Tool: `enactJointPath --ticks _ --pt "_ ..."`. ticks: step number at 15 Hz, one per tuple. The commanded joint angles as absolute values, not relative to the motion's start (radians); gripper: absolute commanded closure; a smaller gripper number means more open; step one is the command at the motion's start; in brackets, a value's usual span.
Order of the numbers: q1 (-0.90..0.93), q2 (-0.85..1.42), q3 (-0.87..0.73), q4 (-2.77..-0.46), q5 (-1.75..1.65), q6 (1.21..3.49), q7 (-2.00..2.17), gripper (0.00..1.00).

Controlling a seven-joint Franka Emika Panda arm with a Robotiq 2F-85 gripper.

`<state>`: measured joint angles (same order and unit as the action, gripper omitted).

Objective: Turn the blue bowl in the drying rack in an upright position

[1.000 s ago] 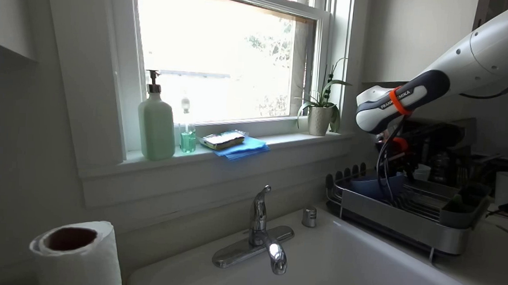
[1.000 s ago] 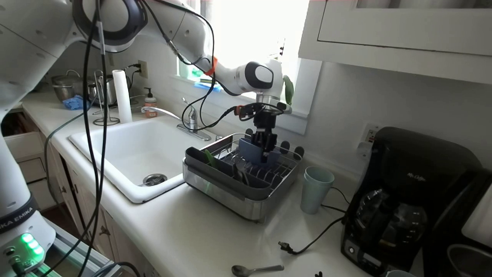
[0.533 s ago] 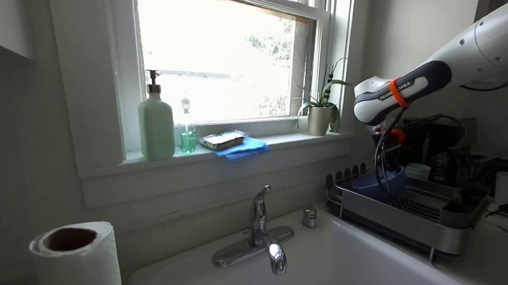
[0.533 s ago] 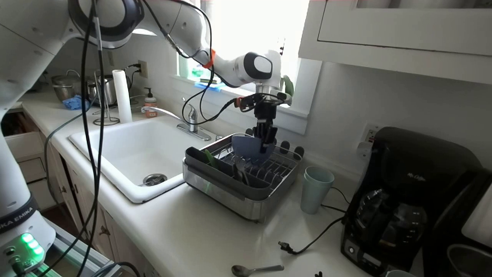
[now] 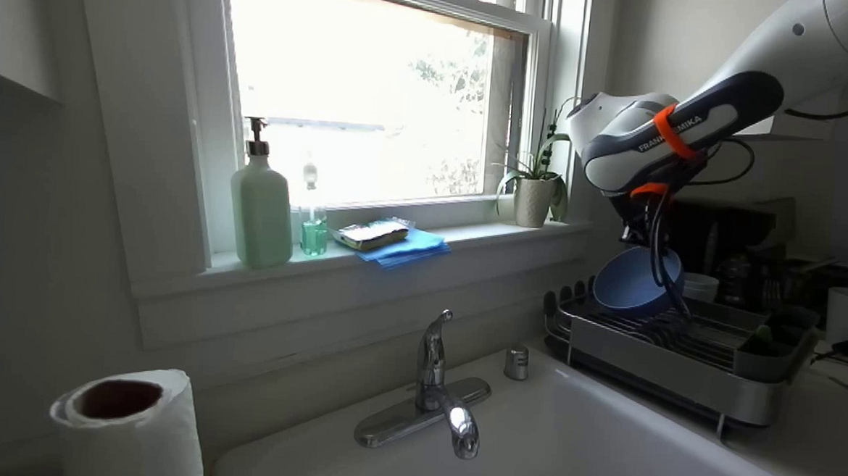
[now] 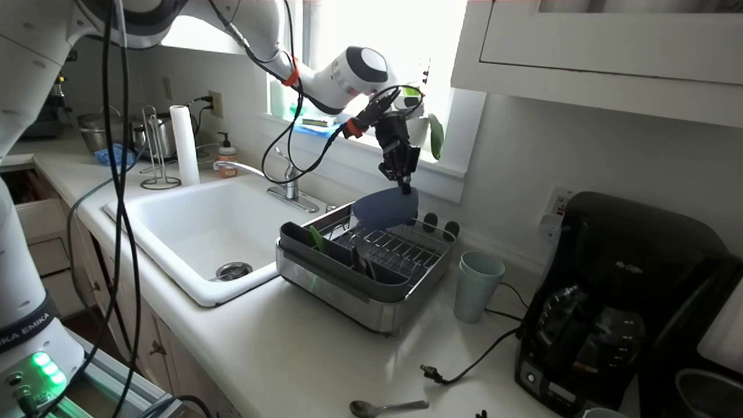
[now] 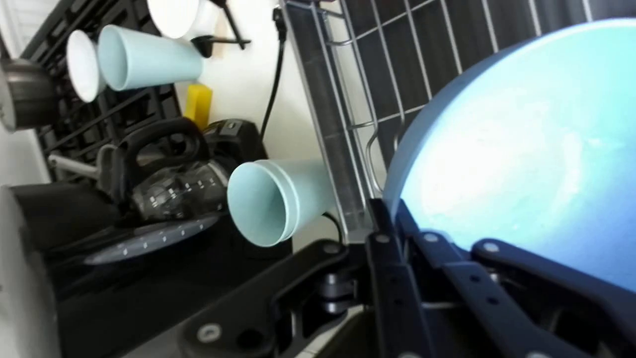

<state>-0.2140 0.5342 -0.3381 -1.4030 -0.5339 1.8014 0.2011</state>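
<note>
A tilted blue bowl [image 5: 635, 285] hangs by its rim from my gripper [image 6: 404, 187], over the window-side part of the drying rack [image 6: 343, 285]. In the wrist view the rim of the bowl [image 7: 512, 164] runs between the two black fingertips, which are shut on it, and the bright inside fills the right of the picture. An exterior view shows the outer wall of the bowl [image 6: 383, 210] with its upper edge at the fingertips. Whether its lowest part touches the wires of the rack I cannot tell. Cables partly cover the bowl in an exterior view.
A grey utensil holder [image 6: 342, 264] lines the rack's near side. Stacked pale cups [image 6: 477, 284] and a black coffee maker [image 6: 609, 290] stand beyond it. The faucet [image 5: 431, 369] and white sink [image 6: 203, 226] lie beside the rack; a potted plant [image 5: 533, 196] stands on the sill.
My gripper has risen out of the rack and tilted, its fingers closing on the rim. The blue bowl has come up with it and tipped over from its lower place among the wires.
</note>
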Motion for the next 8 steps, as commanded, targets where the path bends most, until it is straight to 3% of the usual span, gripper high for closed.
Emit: enactJointPath --ticks 1,7,8 --pt "-0.155 0.433 -0.347 -1.539 -0.729 1.890 0.213 0.99" --pt "-0.150 0.339 -0.316 -1.682 -0.992 2.044 0.236 0.99" --pt "-0.190 0.422 -0.306 -1.558 -0.922 1.989 0.205 0.96"
